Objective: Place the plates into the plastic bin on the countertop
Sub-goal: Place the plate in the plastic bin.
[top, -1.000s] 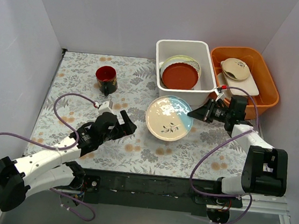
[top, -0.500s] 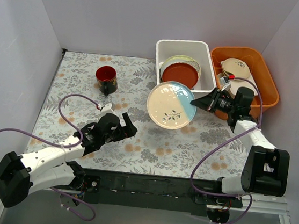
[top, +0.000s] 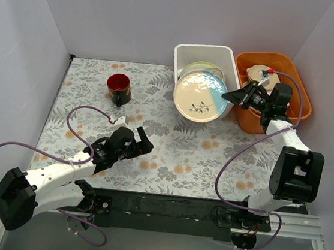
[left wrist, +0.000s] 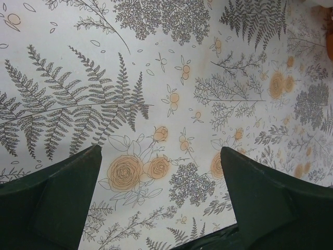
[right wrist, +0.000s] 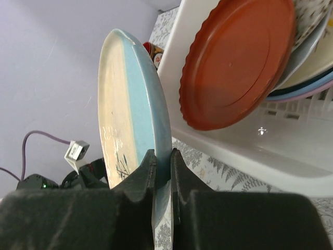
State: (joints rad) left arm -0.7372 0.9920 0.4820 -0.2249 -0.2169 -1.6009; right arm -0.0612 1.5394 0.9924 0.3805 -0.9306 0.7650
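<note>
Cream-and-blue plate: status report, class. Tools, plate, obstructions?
Left tool open, empty, over countertop. Right tool shut on cream-and-blue plate, tilted over near wall of plastic bin. Red-brown plate leaning inside.

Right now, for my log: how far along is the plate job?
Done: plates, a red-brown one on top, sit in the white rectangular plastic bin. In hand: right gripper pinches the round cream-and-blue plate at the bin's edge. Left: setting it in; none lie on the countertop.
</note>
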